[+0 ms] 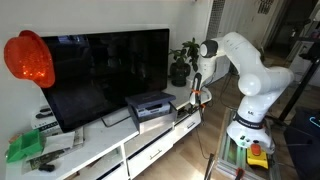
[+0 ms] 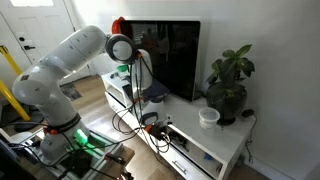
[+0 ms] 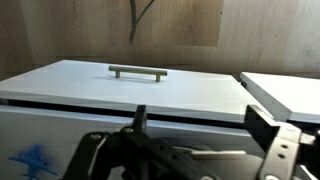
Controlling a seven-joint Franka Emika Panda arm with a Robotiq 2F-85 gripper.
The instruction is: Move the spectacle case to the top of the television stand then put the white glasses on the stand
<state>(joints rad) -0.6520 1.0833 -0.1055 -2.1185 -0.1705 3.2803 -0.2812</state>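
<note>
While the gripper (image 3: pixel 185 155) hangs with jaws wide and empty before the white stand (image 3: pixel 80 88) and its drawer handle (image 3: pixel 138 71), the spectacle case is missing from the wrist view, and only a small dark shape (image 2: pixel 153 120) low beside the gripper in an exterior view may be it, its long axis unclear.

The television (image 2: pixel 170 60) sits on the television stand (image 2: pixel 232 142), plant (image 2: pixel 228 88) apparently beside it.

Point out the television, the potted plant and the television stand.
television (image 1: pixel 105 75), in an exterior view, on the middle of the dark screen.
potted plant (image 2: pixel 230 75), in an exterior view, on its green leaves.
television stand (image 1: pixel 100 139), in an exterior view, on a bare part of the white top.
</note>
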